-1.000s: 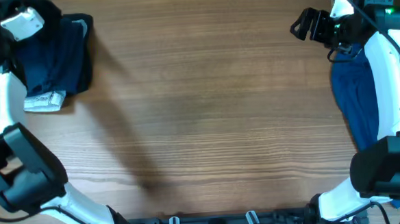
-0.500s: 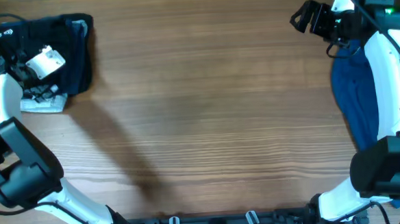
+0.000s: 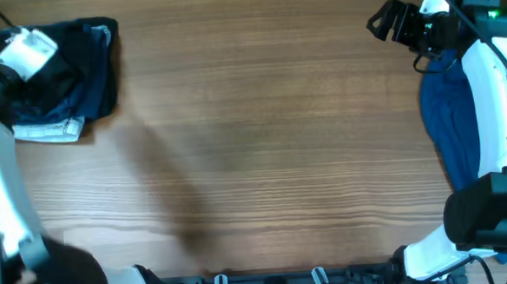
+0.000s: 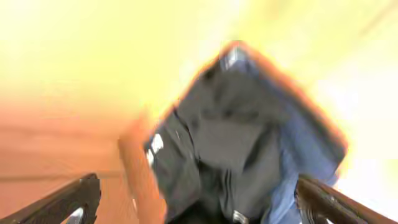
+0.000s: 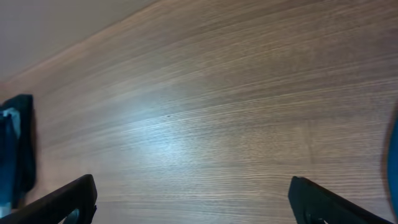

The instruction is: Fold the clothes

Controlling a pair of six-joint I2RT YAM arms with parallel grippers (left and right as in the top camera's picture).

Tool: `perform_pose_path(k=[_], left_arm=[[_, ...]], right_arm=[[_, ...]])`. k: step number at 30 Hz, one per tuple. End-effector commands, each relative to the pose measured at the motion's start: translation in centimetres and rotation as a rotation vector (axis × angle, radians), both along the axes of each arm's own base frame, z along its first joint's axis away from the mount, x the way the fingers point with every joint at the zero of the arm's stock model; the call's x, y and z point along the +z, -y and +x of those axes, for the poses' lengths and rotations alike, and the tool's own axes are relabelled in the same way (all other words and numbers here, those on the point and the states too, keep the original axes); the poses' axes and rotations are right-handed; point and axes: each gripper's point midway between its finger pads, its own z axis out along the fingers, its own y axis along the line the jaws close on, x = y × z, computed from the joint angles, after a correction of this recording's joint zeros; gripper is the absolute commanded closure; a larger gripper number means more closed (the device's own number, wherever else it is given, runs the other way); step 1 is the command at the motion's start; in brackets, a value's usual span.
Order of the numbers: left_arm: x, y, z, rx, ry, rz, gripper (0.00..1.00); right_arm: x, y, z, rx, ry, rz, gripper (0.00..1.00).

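Observation:
Dark clothes [image 3: 89,77], black and navy, lie in a folded pile at the table's far left corner. My left gripper [image 3: 41,75] hovers over that pile, open. In the blurred left wrist view the black and blue fabric [image 4: 236,143] lies between and beyond the spread fingers [image 4: 68,202], and nothing is gripped. A royal-blue garment [image 3: 448,123] lies at the right edge, partly under my right arm. My right gripper [image 3: 386,22] stands open at the far right above bare wood [image 5: 199,124]. Nothing is between its fingertips [image 5: 329,202].
A pale grey-white piece of fabric [image 3: 48,129] sticks out from under the dark pile's near side. The wooden table [image 3: 262,141] stretches between the two arms. The dark pile [image 5: 15,149] shows at the left edge of the right wrist view.
My left gripper has gone from shut to open and has swung about over the dark pile, which now lies free. The right arm lifted slightly toward the far edge, then held still.

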Motion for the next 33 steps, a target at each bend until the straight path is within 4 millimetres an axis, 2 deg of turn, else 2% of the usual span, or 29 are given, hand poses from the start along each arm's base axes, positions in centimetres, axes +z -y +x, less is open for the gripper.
perform_pose_path(k=[1, 4, 6, 10, 12, 14, 16, 19, 21, 23, 24, 30, 31, 33], left_arm=[[5.2, 6.9, -1.0, -0.106, 0.116, -0.394, 0.0], [7.5, 11.6, -2.1, -0.182, 0.092, -0.688, 0.0], [8.0, 14.1, -2.4, -0.213, 0.038, -0.825, 0.0], [7.4, 17.9, -2.9, -0.228, -0.075, -0.934, 0.0], [7.1, 19.8, -3.2, -0.25, -0.123, -0.957, 0.0], [6.6, 21.6, -3.8, -0.273, -0.176, -0.97, 0.0], [6.4, 23.0, -4.2, -0.298, -0.207, -0.973, 0.0], [6.1, 25.1, -4.6, -0.315, -0.248, -0.977, 0.0], [5.1, 25.6, -3.9, -0.18, -0.283, -0.994, 0.0], [3.9, 25.4, -2.6, 0.051, -0.287, -1.01, 0.0], [3.7, 25.7, -2.4, 0.094, -0.283, -1.01, 0.0], [4.7, 30.2, -3.0, -0.016, -0.292, -1.019, 0.0], [4.5, 31.4, -3.6, -0.036, -0.32, -1.013, 0.0], [4.1, 32.5, -4.4, -0.052, -0.353, -1.005, 0.0]], right_arm=[[0.1, -0.7, 0.1, 0.042, 0.015, 0.015, 0.01], [1.8, -0.2, 0.3, 0.098, 0.098, -0.068, 0.02], [4.1, 0.7, 0.0, 0.098, 0.172, -0.158, 0.02], [9.4, 3.2, -2.2, 0.054, 0.294, -0.373, 0.01], [12.1, 4.4, -4.1, 0.005, 0.337, -0.458, 0.0], [14.2, 4.5, -6.2, -0.018, 0.374, -0.476, 0.0], [15.3, 4.3, -7.8, -0.023, 0.39, -0.477, 0.0], [15.4, 4.1, -9.4, -0.028, 0.371, -0.466, 0.0], [14.9, 4.0, -9.8, -0.039, 0.344, -0.447, 0.0], [14.2, 4.0, -9.9, -0.028, 0.314, -0.448, 0.0], [14.1, 4.0, -9.9, -0.027, 0.31, -0.447, 0.0], [13.4, 3.9, -9.3, -0.016, 0.292, -0.436, 0.0], [13.3, 3.9, -9.3, -0.016, 0.289, -0.436, 0.0], [13.3, 3.9, -9.3, -0.016, 0.289, -0.436, 0.0]])
